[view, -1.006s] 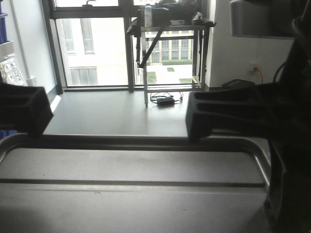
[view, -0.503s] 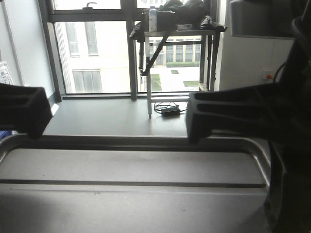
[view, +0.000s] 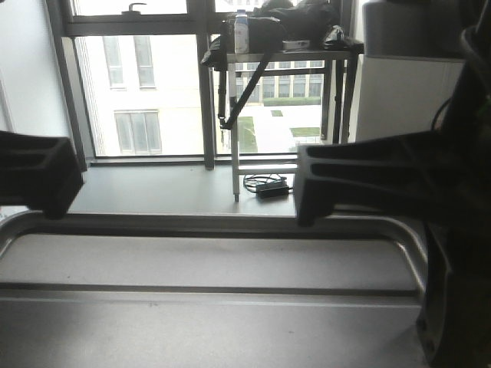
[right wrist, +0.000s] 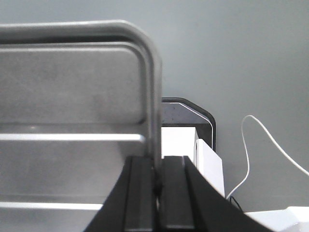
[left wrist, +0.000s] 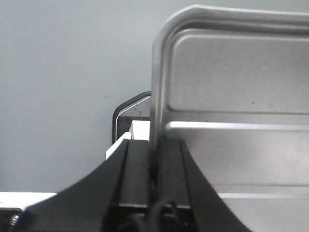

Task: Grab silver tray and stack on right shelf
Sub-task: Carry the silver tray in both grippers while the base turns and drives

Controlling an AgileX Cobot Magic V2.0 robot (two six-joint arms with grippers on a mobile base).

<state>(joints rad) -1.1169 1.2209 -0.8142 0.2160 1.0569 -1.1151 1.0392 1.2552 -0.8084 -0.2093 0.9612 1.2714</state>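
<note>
the left claw [left wrist: 154, 164] was closed to a thin slit, its two black fingers pinching the raised rim of the silver tray [left wrist: 231, 92] on the tray's left short side; the right claw [right wrist: 157, 181] did the same on the opposite rim, narrow, with the metal edge running up between its fingers. a grip at both ends looked chosen to keep the wide, shallow tray level, since one claw alone on so thin a rim would likely let it twist or sag. the tray hung in the air in front of the robot, open side up, its long ribs running across between the claws, nothing lying in it. beneath it the wrist views showed grey floor [left wrist: 58, 72], a dark rounded plate [left wrist: 133, 107], probably part of the robot's base, and a loose white cable [right wrist: 256, 145] off to the right, none touching the tray. ahead lay open floor up to a tall window [view: 146, 92], where a metal-legged desk [view: 284, 54] carrying a bottle [view: 242, 31] stood well apart from the tray's far rim. the right shelf was not in view, so by my judgement the placing had not yet begun; the rounded corners jutting past both claws would be first to catch on any rail
</note>
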